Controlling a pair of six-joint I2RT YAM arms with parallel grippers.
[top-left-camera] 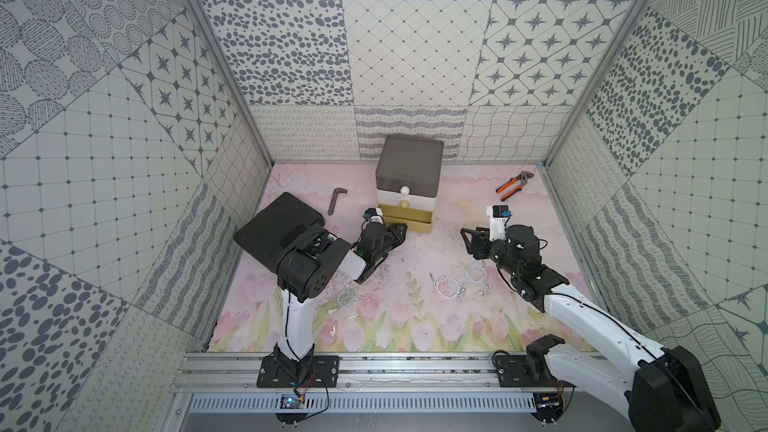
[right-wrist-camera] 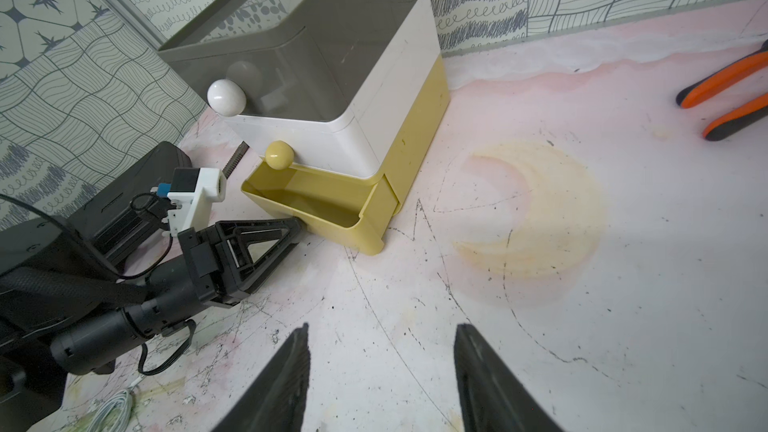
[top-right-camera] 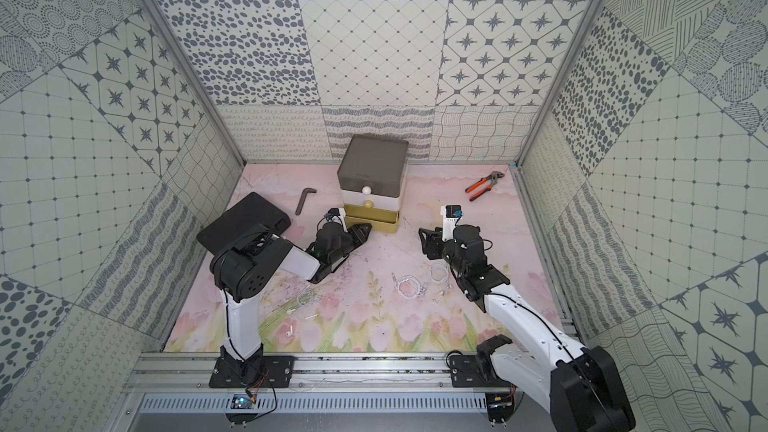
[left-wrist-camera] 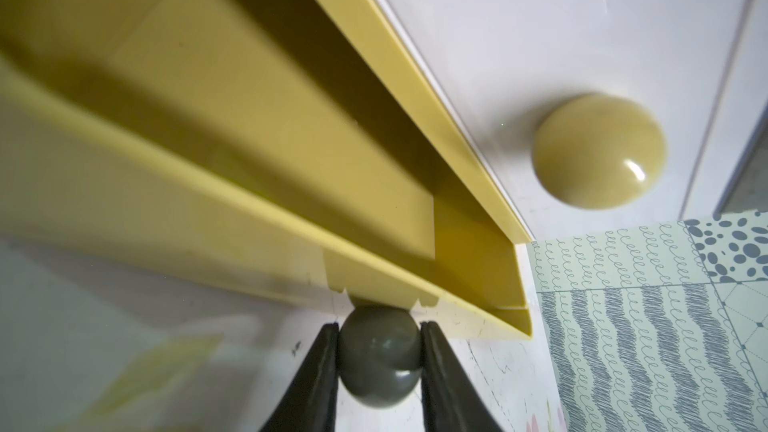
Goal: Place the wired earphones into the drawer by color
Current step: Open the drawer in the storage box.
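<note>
The drawer (top-left-camera: 409,164) (top-right-camera: 372,162) (right-wrist-camera: 340,56) stands at the back centre, with dark grey, white and yellow tiers. Its yellow bottom tier (top-left-camera: 409,222) (right-wrist-camera: 316,201) is pulled partly out and looks empty. My left gripper (top-left-camera: 401,231) (left-wrist-camera: 379,326) is shut on that tier's dark grey ball knob (left-wrist-camera: 380,357). My right gripper (top-left-camera: 467,236) (right-wrist-camera: 382,328) hovers open over bare mat to the right of the drawer. White wired earphones lie coiled on the mat as a bundle (top-left-camera: 446,284), another bundle (top-left-camera: 475,272) and a third bundle (top-left-camera: 344,297). No red or black ones show.
A flat black case (top-left-camera: 276,222) lies at the left under my left arm. A bent hex key (top-left-camera: 334,199) lies beside it. Orange-handled pliers (top-left-camera: 513,182) (right-wrist-camera: 727,89) rest at the back right. A loose white earbud (top-left-camera: 332,331) sits near the front.
</note>
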